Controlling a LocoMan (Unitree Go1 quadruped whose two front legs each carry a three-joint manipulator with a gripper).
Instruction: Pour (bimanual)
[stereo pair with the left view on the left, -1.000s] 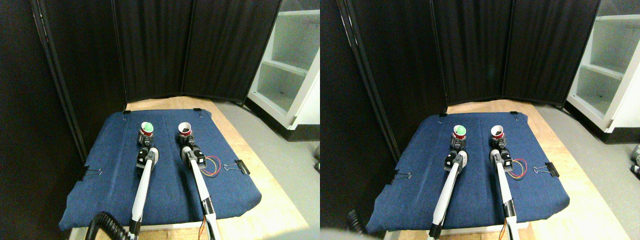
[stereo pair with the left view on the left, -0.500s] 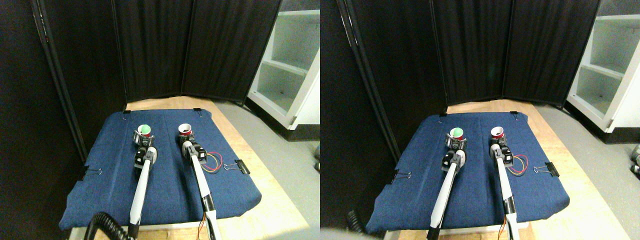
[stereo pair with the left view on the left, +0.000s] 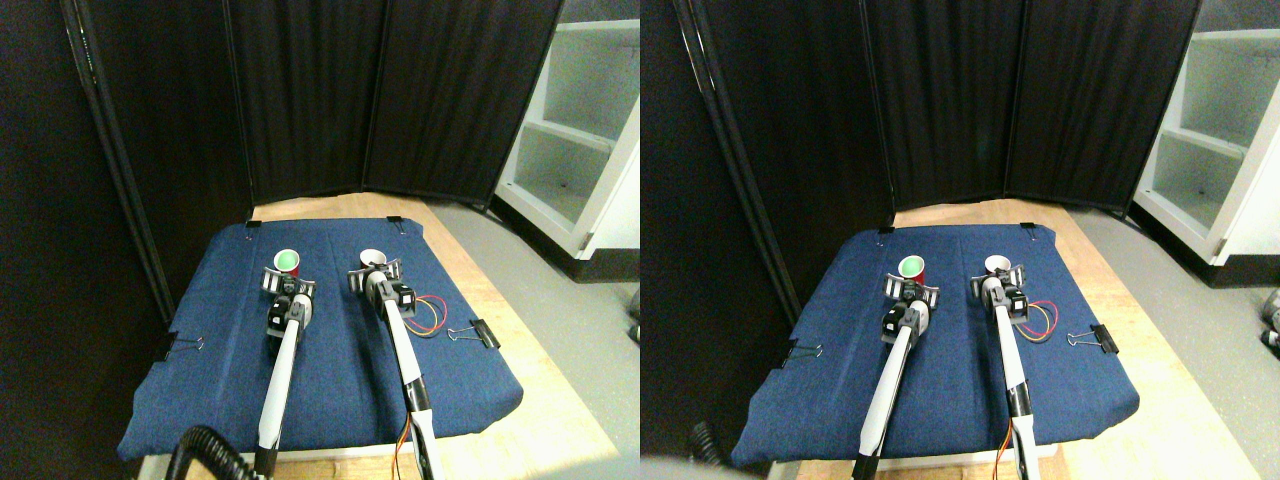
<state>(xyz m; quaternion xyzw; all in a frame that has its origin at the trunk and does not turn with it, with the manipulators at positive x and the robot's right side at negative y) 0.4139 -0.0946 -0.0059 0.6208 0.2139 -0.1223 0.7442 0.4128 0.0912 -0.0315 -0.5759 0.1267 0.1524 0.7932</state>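
Two small red cups stand on the blue cloth (stereo pair with the left view on the left: 330, 390). The left cup (stereo pair with the left view on the left: 287, 262) shows green inside. The right cup (stereo pair with the left view on the left: 373, 259) has a white inside with something dark at the bottom. My left gripper (stereo pair with the left view on the left: 289, 283) sits just in front of the left cup, open, its jaws spread wide on either side of the cup's base. In the same way my right gripper (stereo pair with the left view on the left: 374, 274) stands open at the near side of the right cup. Both cups are upright, and neither is gripped.
The cloth is held to a wooden table (stereo pair with the left view on the left: 560, 400) by binder clips (stereo pair with the left view on the left: 482, 333). Red and yellow wires (stereo pair with the left view on the left: 427, 324) loop beside the right arm. A black folding screen (stereo pair with the left view on the left: 380, 100) closes the back and left. White shelves (stereo pair with the left view on the left: 580, 130) stand at the right.
Both grippers were shut beside the cups and have now opened wide. The cups stand where they were on the cloth.
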